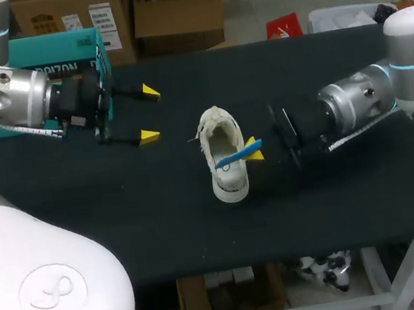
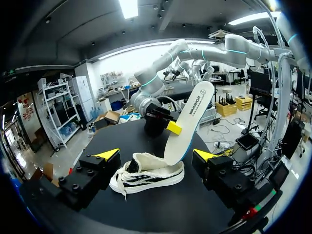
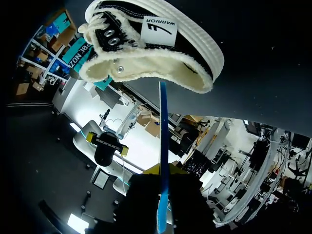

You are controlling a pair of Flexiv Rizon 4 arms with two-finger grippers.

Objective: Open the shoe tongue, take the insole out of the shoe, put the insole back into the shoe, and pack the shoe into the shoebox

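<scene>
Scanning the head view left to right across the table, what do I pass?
Teal shoebox → left tool, open → shoe → right tool, shut on the insole, which overlaps the shoe.

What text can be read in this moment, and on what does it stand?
"WARRIOR": on the insole.
"WARRIOR": side of the shoe.
"...PIZON": teal shoebox, start hidden.
Smaller print on the shoebox: too blurred to read.
</scene>
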